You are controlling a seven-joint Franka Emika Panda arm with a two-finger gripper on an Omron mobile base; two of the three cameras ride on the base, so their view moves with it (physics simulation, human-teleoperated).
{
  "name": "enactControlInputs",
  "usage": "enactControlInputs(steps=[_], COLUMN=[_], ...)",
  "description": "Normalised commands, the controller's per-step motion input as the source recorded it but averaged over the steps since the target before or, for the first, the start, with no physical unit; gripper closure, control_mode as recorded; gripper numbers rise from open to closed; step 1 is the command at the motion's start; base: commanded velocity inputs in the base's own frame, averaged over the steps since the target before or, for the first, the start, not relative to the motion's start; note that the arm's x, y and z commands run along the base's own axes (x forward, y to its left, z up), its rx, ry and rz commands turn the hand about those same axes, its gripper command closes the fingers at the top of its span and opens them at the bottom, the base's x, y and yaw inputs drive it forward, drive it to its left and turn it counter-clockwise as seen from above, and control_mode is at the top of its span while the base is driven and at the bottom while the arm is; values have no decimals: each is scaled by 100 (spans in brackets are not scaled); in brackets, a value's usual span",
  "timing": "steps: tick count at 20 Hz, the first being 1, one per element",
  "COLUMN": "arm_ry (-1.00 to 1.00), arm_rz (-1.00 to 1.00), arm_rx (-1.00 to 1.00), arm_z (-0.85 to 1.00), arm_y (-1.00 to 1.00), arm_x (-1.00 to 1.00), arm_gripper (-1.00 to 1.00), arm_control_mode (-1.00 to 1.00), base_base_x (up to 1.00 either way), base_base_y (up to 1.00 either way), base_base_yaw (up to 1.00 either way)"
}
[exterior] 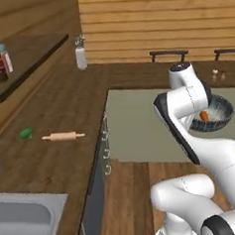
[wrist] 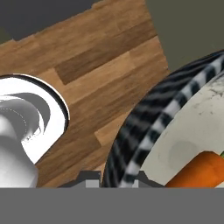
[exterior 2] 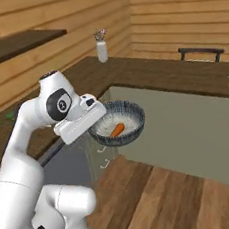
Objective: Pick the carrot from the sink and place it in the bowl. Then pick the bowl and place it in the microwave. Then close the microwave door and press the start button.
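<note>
The sink (exterior: 24, 218) sits in the lower left of the left base view, its basin bare as far as I can see, set into the long wooden bench (exterior: 64, 113) that runs up the left side of that view, so the first step looks finished. Next in size is the bowl (exterior 2: 118, 122), dark and ribbed, hanging in mid-air near the centre of the right base view, above the wooden floor (exterior 2: 171, 200) and clear of any bench; in the left base view it shows at centre right, partly behind my arm. My gripper (exterior 2: 96, 119) is clenched on the bowl's near rim (the hand view has the ribbed wall running up from just between my fingertips), so I judge the bowl lifted and in carry. Smallest is the carrot (exterior 2: 117, 130), lying inside the bowl on its pale bottom, and showing orange at the lower right of the hand view. Done, by my reckoning: carrot into bowl, bowl picked up. Left: setting the bowl in the microwave, shutting its door, pressing start.
</note>
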Motion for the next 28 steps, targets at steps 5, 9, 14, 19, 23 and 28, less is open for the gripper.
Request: enactControlInputs(steps=[5,9,14,19,23,28], arm_ry=[0,0,0,0,0,0], arm_rz=[0,0,0,0,0,0], arm_rx=[0,0,0,0,0,0], arm_z=[0,0,0,0,0,0], arm_y=[0,0,0,0,0,0], arm_x=[0,0,0,0,0,0], arm_gripper=[100,100,100,100,100,100], arm_control_mode=[100,100,100,100,100,100], base_base_x=[23,34,39,47,60,90], base_base_y=[-46,-43,-43,-38,-33,-13], base_base_yaw=[-80,-79,-79,-78,-73,-57])
